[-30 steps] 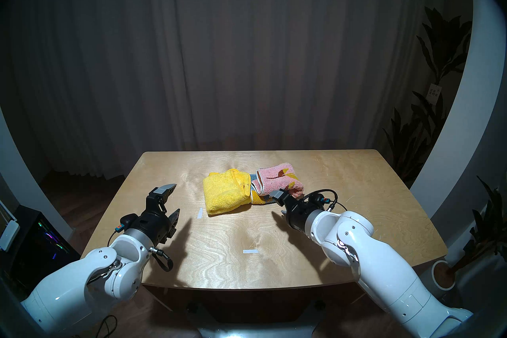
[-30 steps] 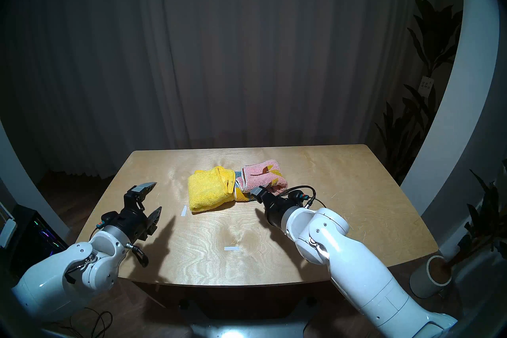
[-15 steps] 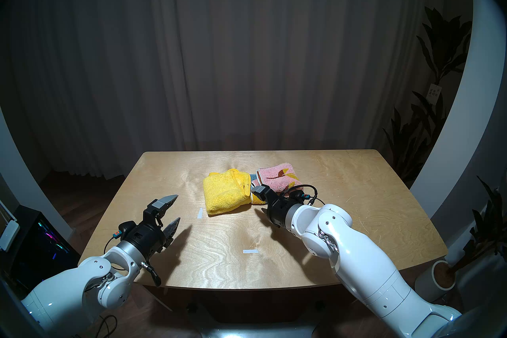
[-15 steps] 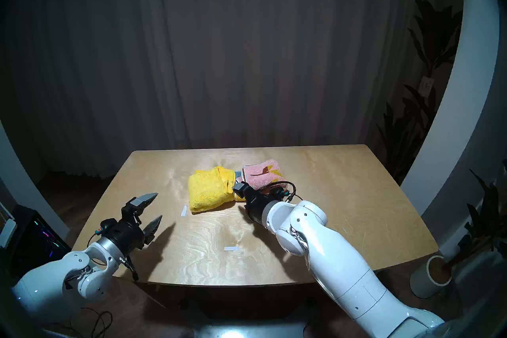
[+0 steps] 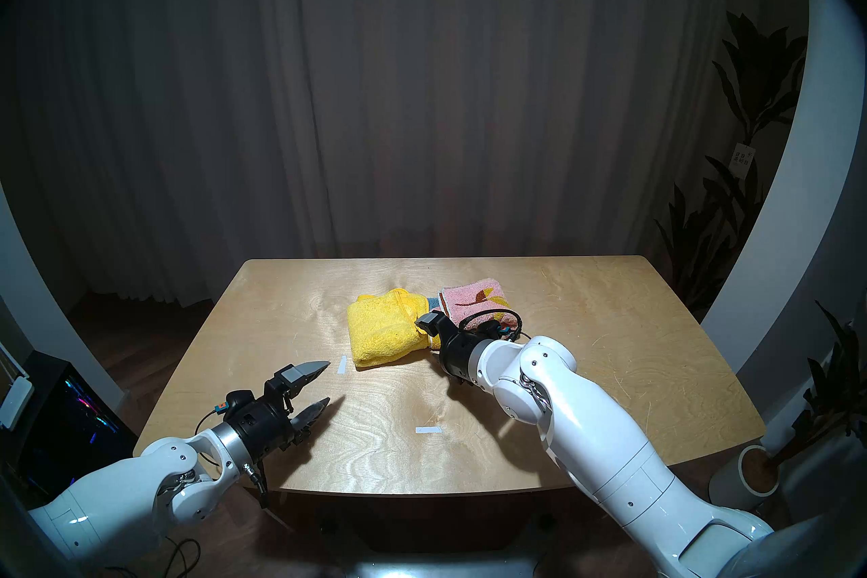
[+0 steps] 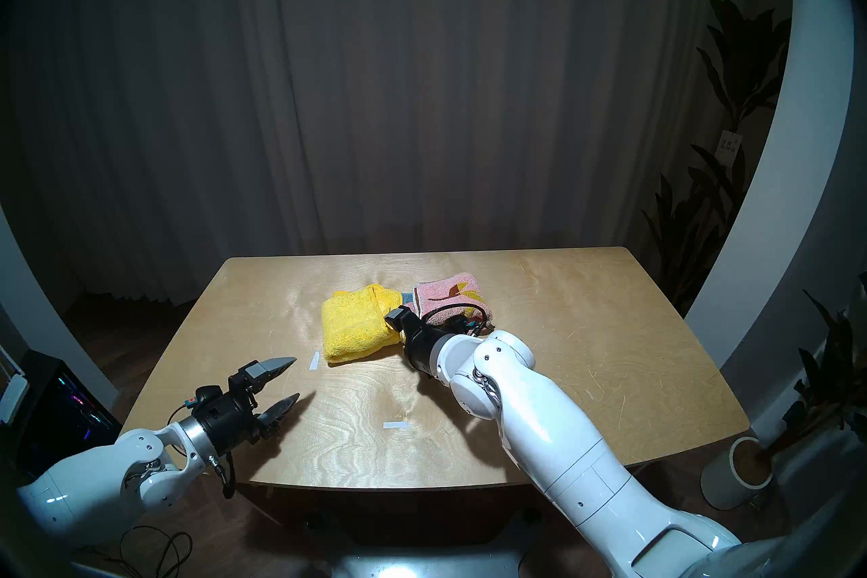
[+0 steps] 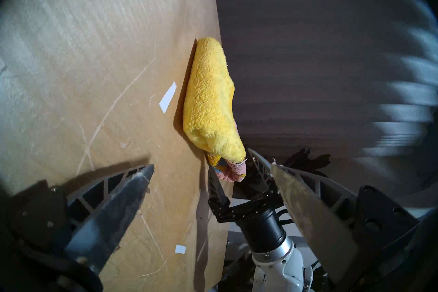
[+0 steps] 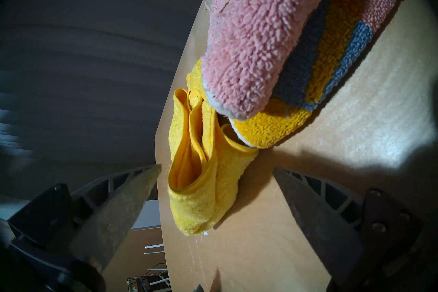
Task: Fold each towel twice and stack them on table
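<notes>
Plywood tabletop (image 5: 586,366) carried a folded yellow terry towel (image 5: 382,331) touching, at its 3 o'clock, a pink sunflower-patterned towel (image 5: 474,298). Both the right claw (image 7: 237,171) and the left claw (image 5: 319,389) were spread and empty; closing, the right might snag both towels and undo the folds.

fluffy terry yellow towel (image 5: 382,331), looped pink towel (image 8: 265,30), grained plywood table (image 5: 586,328)

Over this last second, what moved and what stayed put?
The right gripper swept leftward, open, from the pink towel to the seam with the yellow towel. The left gripper, open, dropped lower and moved rightward over the table. Neither took hold of anything; both towels lie where they were.
</notes>
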`<state>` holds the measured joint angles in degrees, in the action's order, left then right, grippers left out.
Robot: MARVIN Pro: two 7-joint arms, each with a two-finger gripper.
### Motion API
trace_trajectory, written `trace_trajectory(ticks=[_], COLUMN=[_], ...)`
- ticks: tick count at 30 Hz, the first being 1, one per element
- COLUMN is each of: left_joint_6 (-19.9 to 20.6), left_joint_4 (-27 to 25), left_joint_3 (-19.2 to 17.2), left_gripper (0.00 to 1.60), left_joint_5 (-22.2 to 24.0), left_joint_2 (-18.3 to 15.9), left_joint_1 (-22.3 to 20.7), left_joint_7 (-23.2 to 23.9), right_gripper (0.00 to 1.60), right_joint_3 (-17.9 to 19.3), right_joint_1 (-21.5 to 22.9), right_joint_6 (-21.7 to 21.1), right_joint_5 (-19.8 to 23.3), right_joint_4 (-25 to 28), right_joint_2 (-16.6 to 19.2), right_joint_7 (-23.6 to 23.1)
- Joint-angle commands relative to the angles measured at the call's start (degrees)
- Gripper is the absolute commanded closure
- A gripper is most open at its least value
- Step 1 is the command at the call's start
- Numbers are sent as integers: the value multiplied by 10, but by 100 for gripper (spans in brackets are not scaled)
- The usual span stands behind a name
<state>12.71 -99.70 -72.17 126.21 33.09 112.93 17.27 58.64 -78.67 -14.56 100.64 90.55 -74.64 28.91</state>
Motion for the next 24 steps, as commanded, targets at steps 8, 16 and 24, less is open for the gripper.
trace_trajectory(ticks=[8, 16, 24], left_joint_6=[106, 161, 216], left_joint_4=[72, 121, 186], left_joint_3=[-5, 6, 18], left_gripper=[0, 0, 0], left_joint_5=[-34, -76, -111], left_joint_2=[31, 67, 102], left_joint_1=[-110, -161, -214], left_joint_7=[-12, -41, -48], right_gripper=[0, 0, 0], right_joint_3=[-1, -14, -23], right_joint_1=[45, 58, 73], right_joint_6=[8, 14, 25], right_joint_5=[17, 20, 22], right_joint_4=[-13, -26, -35], right_joint_2=[-44, -62, -73], right_joint_7=[35, 62, 87])
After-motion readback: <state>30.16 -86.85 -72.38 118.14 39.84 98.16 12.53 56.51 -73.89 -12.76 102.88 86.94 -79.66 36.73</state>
